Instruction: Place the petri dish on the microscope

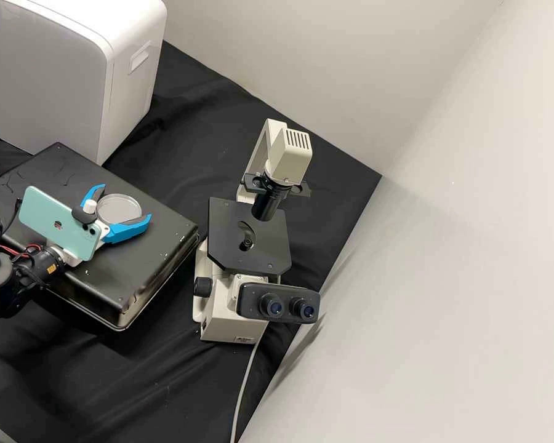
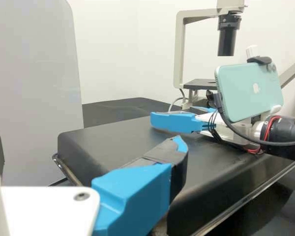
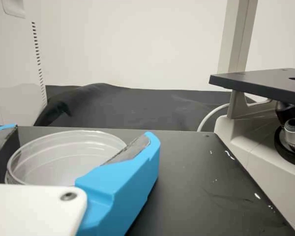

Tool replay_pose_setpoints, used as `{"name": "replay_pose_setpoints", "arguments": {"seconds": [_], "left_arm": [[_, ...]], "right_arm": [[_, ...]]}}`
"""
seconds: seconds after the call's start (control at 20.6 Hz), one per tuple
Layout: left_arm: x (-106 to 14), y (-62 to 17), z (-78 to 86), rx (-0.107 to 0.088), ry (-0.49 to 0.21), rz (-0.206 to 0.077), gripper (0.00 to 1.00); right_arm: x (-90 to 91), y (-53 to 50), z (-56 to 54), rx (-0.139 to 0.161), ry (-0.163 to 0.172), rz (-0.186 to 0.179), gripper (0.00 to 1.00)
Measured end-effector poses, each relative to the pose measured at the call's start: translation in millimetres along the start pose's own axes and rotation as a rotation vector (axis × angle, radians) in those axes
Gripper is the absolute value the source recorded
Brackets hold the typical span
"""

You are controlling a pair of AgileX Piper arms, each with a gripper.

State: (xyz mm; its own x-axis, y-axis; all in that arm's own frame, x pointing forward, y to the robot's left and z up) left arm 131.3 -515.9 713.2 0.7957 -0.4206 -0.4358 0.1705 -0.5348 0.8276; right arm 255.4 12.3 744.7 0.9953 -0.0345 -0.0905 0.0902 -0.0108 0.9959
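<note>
A black-covered table [image 1: 191, 135] carries a flat black case [image 1: 138, 271], a microscope [image 1: 228, 307] and a white box-shaped appliance [image 1: 74, 67].

The right end effector [image 1: 124, 202] is low over the top of the case. It is narrowed onto a clear, round petri dish [image 1: 118, 208]. Its two blue fingers [image 1: 132, 226] sit against opposite sides of the rim. The dish lies between them and rests flat on the case, not on the microscope. A mint-green phone [image 1: 58, 221] is mounted just behind this end effector, on the wrist.

The microscope stands beside the case, off to one side of the right end effector and apart from it. Its flat black stage [image 1: 249, 237] is level with, or slightly above, the dish.

The left end effector [image 2: 86, 137] is spread wide and holds nothing. It is at the edge of the same case, facing across it towards the right end effector, which is farther along the case top. The white appliance stands close beside it.
</note>
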Motion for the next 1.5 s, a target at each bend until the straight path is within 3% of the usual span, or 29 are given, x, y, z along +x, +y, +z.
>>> {"name": "replay_pose_setpoints", "arguments": {"seconds": [0.29, 0.58, 0.78, 1.12, 1.26, 1.5], "left_arm": [[0.0, 0.0, -0.2, -0.001, 0.002, 0.000, 1.00], [0.0, 0.0, -0.2, -0.001, 0.002, 0.000, 1.00], [0.0, 0.0, 0.0, 0.000, 0.000, 0.000, 1.00], [0.2, 0.5, -1.7, 0.000, 0.010, 0.003, 1.00], [0.2, 0.5, -1.7, 0.000, 0.010, 0.003, 1.00], [0.2, 0.5, -1.7, 0.000, 0.010, 0.003, 1.00]], "right_arm": [[-5.1, 11.3, -4.3, 0.019, 0.025, 0.025, 0.00], [-16.5, 26.9, -2.6, 0.033, -0.008, 0.049, 0.00], [-22.6, 42.8, -7.2, 0.022, 0.013, 0.113, 0.00], [-29.4, 63.0, -5.4, 0.023, 0.007, 0.200, 0.00], [-33.5, 68.3, -5.0, 0.022, 0.009, 0.222, 0.00], [-33.7, 68.9, -4.2, 0.014, 0.012, 0.218, 0.00]]}}
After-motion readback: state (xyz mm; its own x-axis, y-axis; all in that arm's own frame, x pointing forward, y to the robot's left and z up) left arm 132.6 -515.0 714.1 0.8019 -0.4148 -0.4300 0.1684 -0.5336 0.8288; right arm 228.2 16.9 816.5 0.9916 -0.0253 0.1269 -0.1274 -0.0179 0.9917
